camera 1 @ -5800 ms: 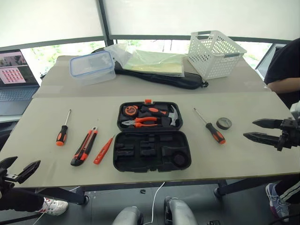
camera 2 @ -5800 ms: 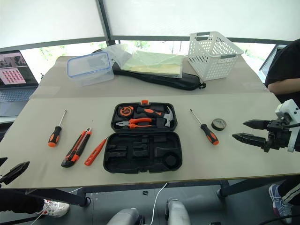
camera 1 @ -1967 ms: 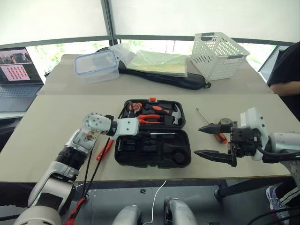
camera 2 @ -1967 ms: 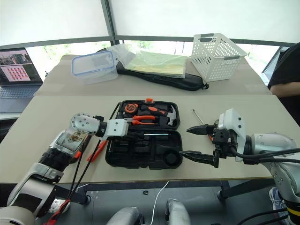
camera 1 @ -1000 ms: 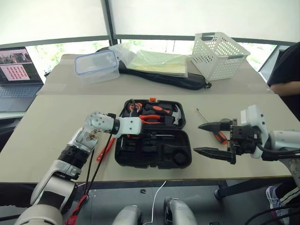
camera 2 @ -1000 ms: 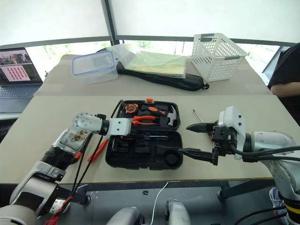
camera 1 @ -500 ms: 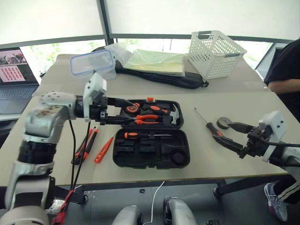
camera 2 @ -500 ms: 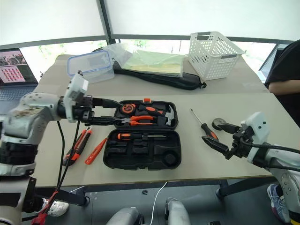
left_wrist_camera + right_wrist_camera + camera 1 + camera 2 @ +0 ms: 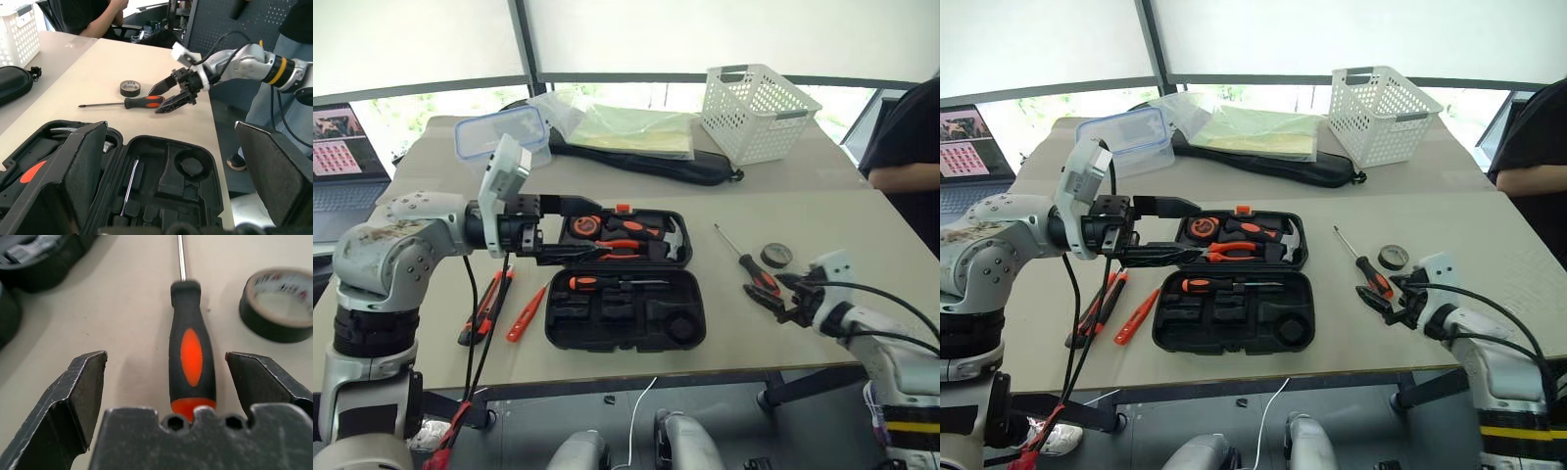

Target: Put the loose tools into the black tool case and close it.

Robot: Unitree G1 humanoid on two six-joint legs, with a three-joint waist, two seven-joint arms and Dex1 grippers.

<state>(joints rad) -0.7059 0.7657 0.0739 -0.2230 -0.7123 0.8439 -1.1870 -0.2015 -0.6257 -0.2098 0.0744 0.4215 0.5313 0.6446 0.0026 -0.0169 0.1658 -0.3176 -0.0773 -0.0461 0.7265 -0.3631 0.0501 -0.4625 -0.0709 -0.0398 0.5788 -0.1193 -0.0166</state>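
Right gripper (image 9: pixel 771 297) low over table (image 9: pixel 862 235) at near right edge, jaws spread wide w/ handle of orange-black screwdriver (image 9: pixel 191 357) lying between the fingers; fingers (image 9: pixel 80 387) flank the handle on both sides, no contact visible, nothing held. Screwdriver shaft points away toward far side. Dark tape roll (image 9: pixel 278 303) just beside handle, flat on table, apart from gripper.

Black tool case (image 9: pixel 625 279) open at table centre, orange latch on far rim. Near half: one orange-handled screwdriver (image 9: pixel 607 282) seated along its far edge, shaft pointing right; other moulded slots in that half look unfilled, incl. round recess at right. Far half holds pliers (image 9: pixel 612 247), round tape measure (image 9: pixel 584 227) and small hammer (image 9: pixel 671 238).

Left gripper (image 9: pixel 570 230) raised over left end of case's far half, pointing right, jaws wide open, nothing between them.

Left of case on table: slim orange tester pen (image 9: pixel 529 312), then utility knife (image 9: pixel 487 305) further left, partly behind left arm's cables.

Far side: clear blue-rimmed box (image 9: pixel 502 137) w/ lid on, contents can't tell; long black soft bag (image 9: pixel 651 164) w/ plastic sheets on top; white basket (image 9: pixel 759 112), contents can't tell. Laptop (image 9: pixel 342 162) far left. Person's arm (image 9: pixel 909 147) at far right edge.
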